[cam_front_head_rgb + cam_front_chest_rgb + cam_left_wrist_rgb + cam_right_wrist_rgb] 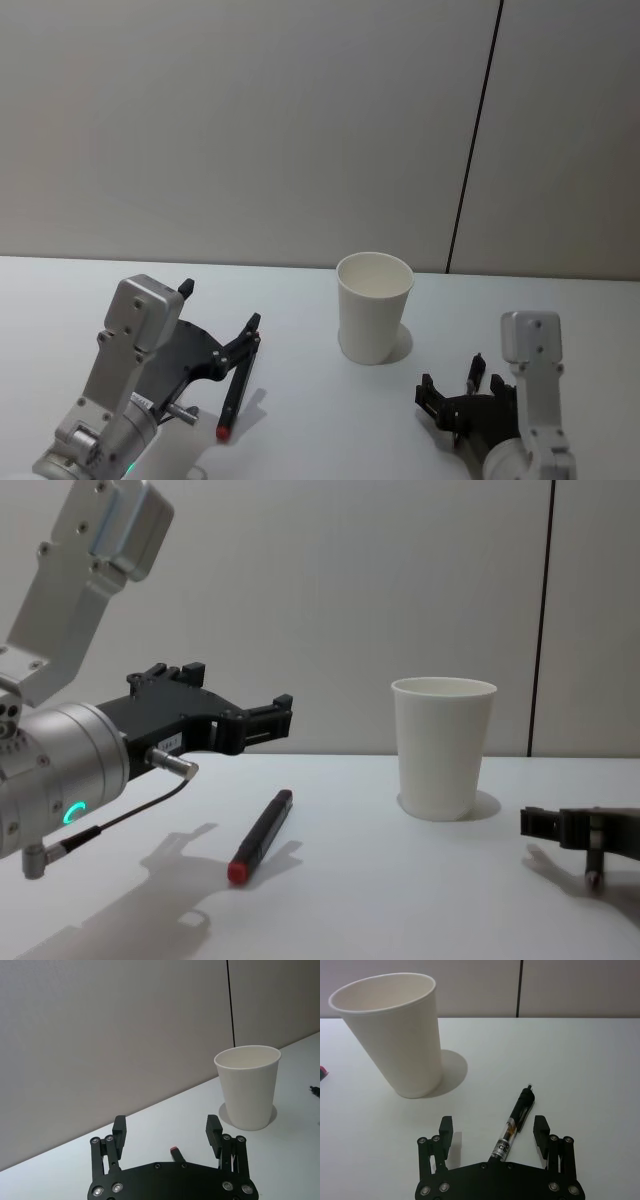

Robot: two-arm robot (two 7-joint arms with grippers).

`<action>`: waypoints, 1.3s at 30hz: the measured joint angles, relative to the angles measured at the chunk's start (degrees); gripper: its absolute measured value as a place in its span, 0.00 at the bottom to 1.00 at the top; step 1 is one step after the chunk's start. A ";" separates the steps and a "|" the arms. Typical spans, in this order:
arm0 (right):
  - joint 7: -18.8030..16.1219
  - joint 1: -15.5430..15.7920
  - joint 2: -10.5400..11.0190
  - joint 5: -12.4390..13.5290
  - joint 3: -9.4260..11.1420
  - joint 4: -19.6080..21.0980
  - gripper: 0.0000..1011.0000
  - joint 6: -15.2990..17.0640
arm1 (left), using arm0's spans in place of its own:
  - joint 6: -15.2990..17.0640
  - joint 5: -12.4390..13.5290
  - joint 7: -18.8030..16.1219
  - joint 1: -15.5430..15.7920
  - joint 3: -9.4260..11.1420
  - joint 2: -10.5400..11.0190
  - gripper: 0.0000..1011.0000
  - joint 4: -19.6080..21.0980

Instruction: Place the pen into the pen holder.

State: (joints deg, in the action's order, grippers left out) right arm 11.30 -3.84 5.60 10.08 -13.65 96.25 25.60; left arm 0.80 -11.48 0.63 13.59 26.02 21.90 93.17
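Note:
The pen holder, a white paper cup (374, 305) (442, 745), stands upright mid-table. A black pen (517, 1117) (477, 372) lies on the table right of the cup. It sits between the fingers of my right gripper (493, 1124) (450, 395), which is open and low at the table, touching nothing. A second dark pen with a red end (235, 390) (260, 835) lies left of the cup. My left gripper (220, 305) (240, 690) (166, 1127) hovers open above that pen, holding nothing.
The white table (300, 440) ends at a grey wall (250, 120) just behind the cup. A dark vertical seam (475, 150) runs down the wall right of the cup. A thin cable (120, 820) hangs under the left wrist.

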 joint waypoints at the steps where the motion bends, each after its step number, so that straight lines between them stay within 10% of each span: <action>1: 0.26 -0.22 -0.38 0.00 0.12 -0.23 0.99 0.31 | 0.00 0.00 0.00 0.00 0.00 0.00 0.99 0.00; 39: 5.48 -3.12 -6.46 -0.96 2.80 0.67 0.99 8.61 | 0.00 0.00 0.00 0.00 0.00 0.00 0.99 0.00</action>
State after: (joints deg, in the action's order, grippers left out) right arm 16.78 -6.96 -0.86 9.13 -10.85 96.92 34.21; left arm 0.79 -11.48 0.63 13.59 26.02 21.89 93.18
